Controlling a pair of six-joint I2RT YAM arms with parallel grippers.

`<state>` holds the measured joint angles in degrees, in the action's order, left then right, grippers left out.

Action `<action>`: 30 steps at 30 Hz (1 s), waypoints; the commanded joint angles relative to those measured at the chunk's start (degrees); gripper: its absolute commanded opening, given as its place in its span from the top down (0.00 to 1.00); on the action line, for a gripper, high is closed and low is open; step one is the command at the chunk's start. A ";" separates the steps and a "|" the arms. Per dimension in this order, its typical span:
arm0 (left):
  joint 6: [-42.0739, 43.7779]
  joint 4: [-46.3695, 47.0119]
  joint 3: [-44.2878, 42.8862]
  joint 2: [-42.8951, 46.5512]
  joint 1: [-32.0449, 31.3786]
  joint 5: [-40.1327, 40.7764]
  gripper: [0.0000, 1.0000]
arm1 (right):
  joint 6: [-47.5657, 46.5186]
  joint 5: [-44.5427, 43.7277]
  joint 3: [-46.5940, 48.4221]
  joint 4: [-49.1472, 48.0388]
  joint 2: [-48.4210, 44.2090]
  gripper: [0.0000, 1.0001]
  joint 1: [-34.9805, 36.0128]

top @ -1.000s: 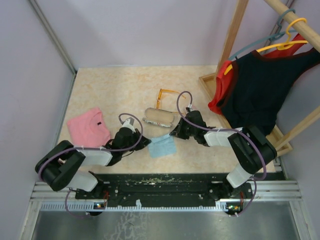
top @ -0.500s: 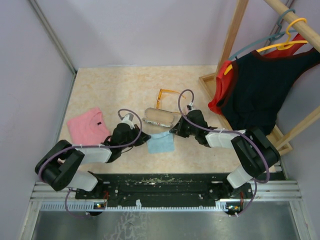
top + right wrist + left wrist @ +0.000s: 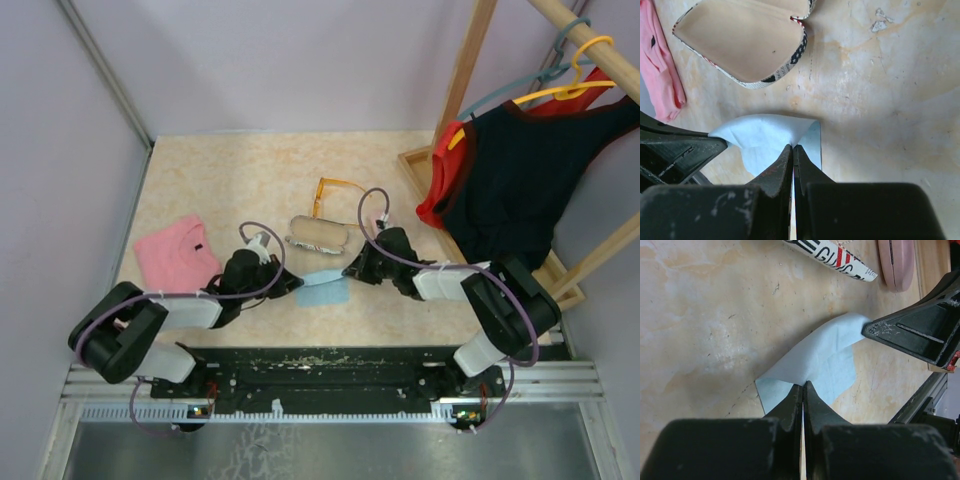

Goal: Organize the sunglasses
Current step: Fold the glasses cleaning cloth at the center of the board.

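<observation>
The orange-framed sunglasses (image 3: 335, 189) lie unfolded on the table behind the open black-and-white printed case (image 3: 318, 233). The black-framed sunglasses are out of view. A light blue cloth (image 3: 322, 288) lies between my grippers. My left gripper (image 3: 295, 283) is shut on its left edge; the left wrist view shows the cloth (image 3: 815, 360) pinched at my fingertips (image 3: 802, 386). My right gripper (image 3: 350, 272) is shut on its right edge; the right wrist view shows the cloth (image 3: 762, 135) raised in a fold at the tips (image 3: 792, 146).
A pink folded cloth (image 3: 178, 252) lies at the left. A pink oblong case (image 3: 896, 262) shows beside the printed case (image 3: 832, 255) in the left wrist view. A wooden rack (image 3: 470, 70) with hanging clothes (image 3: 510, 185) stands at the right.
The left gripper stayed shut at the cloth's left edge. The right gripper shifted slightly nearer. The cloth, raised before, is still held up between the two grippers.
</observation>
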<state>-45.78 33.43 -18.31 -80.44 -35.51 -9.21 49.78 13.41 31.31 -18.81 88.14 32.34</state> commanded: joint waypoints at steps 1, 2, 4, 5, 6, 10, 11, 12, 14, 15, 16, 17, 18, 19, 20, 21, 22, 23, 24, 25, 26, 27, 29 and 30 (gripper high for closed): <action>0.54 -0.42 1.28 2.19 0.35 -0.86 0.99 | 0.43 0.80 -0.46 -1.91 -3.10 1.00 -0.35; 0.56 -0.65 1.59 2.54 0.34 -0.76 0.99 | 0.42 0.89 -0.61 -1.73 -3.36 1.00 -0.30; 0.52 -1.15 1.98 3.32 0.44 -0.41 0.99 | 0.41 1.00 -1.00 -1.23 -3.98 1.00 -0.25; 0.57 -1.37 2.16 3.61 0.44 -0.34 0.99 | 0.41 0.95 -1.25 -1.08 -4.33 1.00 -0.19; 0.64 -1.54 2.26 3.88 0.44 -0.34 0.99 | 0.47 0.92 -1.57 -0.92 -4.61 1.00 -0.11; 1.00 -2.18 2.74 4.38 0.44 -0.36 0.99 | 0.54 0.81 -2.48 -0.21 -5.65 1.00 0.18; 1.05 -2.29 2.81 4.36 0.44 -0.50 0.99 | 0.62 0.89 -2.79 -0.18 -5.81 1.00 0.30; 1.10 -2.31 2.94 4.30 0.42 -0.70 0.99 | 0.64 0.89 -2.97 -0.20 -5.93 1.00 0.50; 1.17 -2.23 3.22 4.18 0.44 -0.99 0.99 | 0.91 0.88 -3.36 -0.26 -6.17 1.00 0.89; 1.21 -2.23 3.27 4.09 0.44 -1.24 0.99 | 0.94 0.91 -3.49 -0.19 -6.39 1.00 1.15; 1.23 -2.23 3.35 4.07 0.44 -1.34 0.99 | 1.03 0.84 -3.60 -0.07 -6.52 1.00 1.46; 1.22 -2.23 3.48 4.05 0.44 -1.56 0.99 | 1.11 0.75 -3.70 0.11 -6.76 1.00 1.78; 1.26 -2.23 3.60 4.06 0.44 -1.71 0.99 | 1.22 0.56 -3.91 0.29 -7.02 1.00 2.03; 1.29 -2.23 3.70 4.10 0.44 -1.83 0.99 | 1.32 0.36 -4.08 0.42 -7.36 1.00 2.25; 1.26 -2.23 3.88 4.17 0.44 -1.89 0.99 | 1.48 0.17 -4.36 0.51 -7.71 1.00 2.41; 1.27 -2.27 4.01 4.42 0.44 -2.03 0.99 | 1.65 0.01 -4.64 0.59 -8.17 1.00 2.57; 1.22 -2.42 4.13 4.65 0.44 -2.16 0.99 | 1.76 -0.04 -4.85 0.70 -8.42 1.00 2.70; 1.10 -2.55 4.27 4.91 0.44 -2.16 0.99 | 1.83 -0.05 -4.92 0.89 -8.69 1.00 2.85; 1.01 -2.77 4.47 5.16 0.44 -2.21 0.99 | 1.87 0.03 -5.13 1.19 -9.03 1.00 3.09; 0.93 -2.88 4.85 5.42 0.44 -2.29 0.99 | 1.90 -0.03 -5.32 1.48 -9.34 1.00 3.35; 0.83 -2.93 5.12 5.61 0.44 -2.53 0.99 | 2.03 -0.09 -5.56 1.61 -9.65 1.00 3.63; 0.80 -2.98 5.32 5.77 0.44 -2.79 0.99 | 2.26 -0.20 -6.00 1.67 -9.94 1.00 3.95; 0.57 -3.10 5.77 6.06 0.44 -3.25 0.99 | 2.81 -0.54 -6.76 1.51 -10.60 1.00 4.49; 0.51 -3.04 6.00 6.17 0.44 -3.42 0.99 | 3.05 -0.79 -7.05 1.42 -10.92 1.00 4.75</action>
<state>-45.19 30.41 -13.67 -75.48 -35.46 -11.16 51.68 13.72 25.34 -16.08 80.07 35.94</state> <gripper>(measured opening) 0.017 0.004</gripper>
